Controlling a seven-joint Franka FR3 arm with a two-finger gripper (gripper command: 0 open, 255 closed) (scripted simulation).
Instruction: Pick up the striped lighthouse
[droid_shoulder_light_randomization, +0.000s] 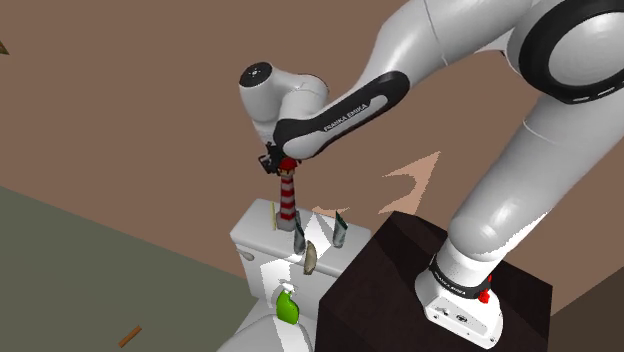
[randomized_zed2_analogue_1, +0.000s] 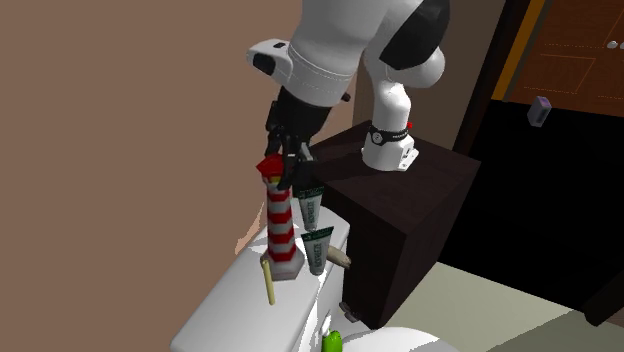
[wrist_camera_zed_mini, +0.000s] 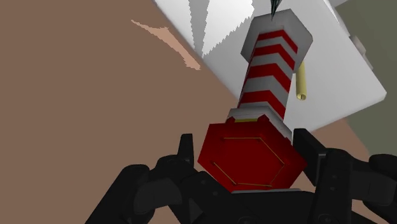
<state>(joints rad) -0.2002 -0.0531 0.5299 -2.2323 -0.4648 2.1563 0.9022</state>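
The striped lighthouse (droid_shoulder_light_randomization: 289, 203) (randomized_zed2_analogue_1: 281, 222) (wrist_camera_zed_mini: 270, 63) has red and white bands and a red hexagonal roof. It stands upright on the white toilet tank lid (droid_shoulder_light_randomization: 248, 240) (randomized_zed2_analogue_1: 225, 312), close to the brown wall. My black gripper (droid_shoulder_light_randomization: 284, 163) (randomized_zed2_analogue_1: 288, 168) (wrist_camera_zed_mini: 245, 149) comes down over its top. In the wrist view one finger sits on each side of the red roof, open around it. The base still looks to be resting on the lid.
Two green-and-white tubes (randomized_zed2_analogue_1: 310, 205) (randomized_zed2_analogue_1: 318, 248) stand beside the lighthouse, toward the dark stand (droid_shoulder_light_randomization: 400, 270). A pale yellow stick (randomized_zed2_analogue_1: 267, 282) (wrist_camera_zed_mini: 302, 83) stands by its base. A green bottle (droid_shoulder_light_randomization: 288, 305) sits below the tank. The brown wall is right behind.
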